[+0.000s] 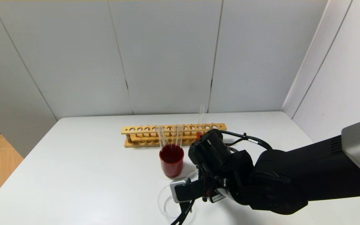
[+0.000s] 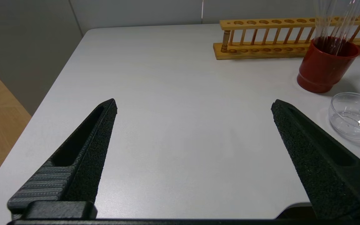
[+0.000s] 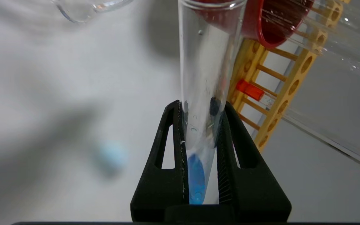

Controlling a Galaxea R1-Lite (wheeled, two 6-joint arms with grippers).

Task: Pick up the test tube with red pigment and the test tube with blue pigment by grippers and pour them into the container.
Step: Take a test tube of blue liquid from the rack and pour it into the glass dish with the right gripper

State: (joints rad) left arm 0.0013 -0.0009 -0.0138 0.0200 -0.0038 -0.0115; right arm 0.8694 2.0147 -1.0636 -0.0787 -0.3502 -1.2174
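Note:
My right gripper (image 3: 201,104) is shut on the test tube with blue pigment (image 3: 205,78), whose blue liquid sits at the end between the fingers. The tube's open end points toward the dark red cup (image 3: 280,22). The test tube with red pigment (image 1: 201,118) stands in the wooden rack (image 1: 142,129); it also shows in the right wrist view (image 3: 250,89). The clear glass container (image 1: 167,203) sits on the table just below the right wrist. My left gripper (image 2: 194,104) is open and empty over bare table, left of the container (image 2: 355,117).
The dark red cup (image 1: 171,161) holds several colourless tubes (image 1: 169,137) and stands between the rack and the container. A white wall runs behind the table. The table's left edge (image 2: 58,84) drops to a wooden floor.

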